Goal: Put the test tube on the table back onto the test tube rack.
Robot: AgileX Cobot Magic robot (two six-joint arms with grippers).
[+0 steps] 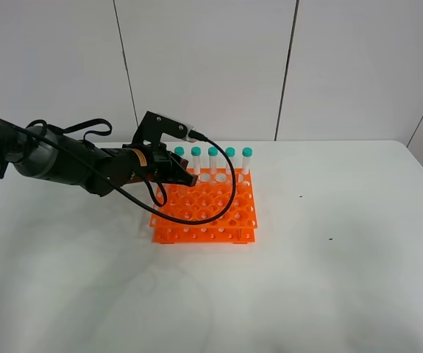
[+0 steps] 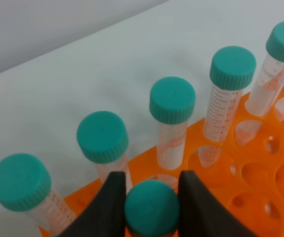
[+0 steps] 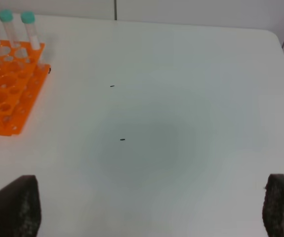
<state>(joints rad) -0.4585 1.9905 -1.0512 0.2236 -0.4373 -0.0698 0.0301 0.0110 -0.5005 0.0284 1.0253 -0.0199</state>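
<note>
- Left fingers [image 2: 113, 207] are closed in tight on the teal cap of the test tube [image 2: 151, 207], one black finger pressed against each side of it; the left gripper [image 1: 184, 177] sits over the rear left part of the rack, and the tube body below the cap is hidden from view.
- Right fingers [image 3: 13, 207] are spread wide, one at each edge of the right wrist view, gripping nothing, bare surface between them.
- The counter [image 1: 343, 279]: one broad white top, carrying the rack, with two tiny dark specks [image 3: 122, 139] on the open stretch to the rack's right.
- The test tube rack [image 1: 218, 217]: one, bright orange, two tiers, a grid of round holes, sitting near the middle of the counter.
- Tubes standing in the rack: six teal-capped ones in the back row [image 2: 171, 123], upright, side by side, clear bodies with faint graduation marks.
- That makes at least seven tubes in all, the held one just in front of the back row, its cap lower than its neighbours'.
- Whether its tip is already down in a hole, I cannot tell.
- Most of the rack's holes show nothing in them.
</note>
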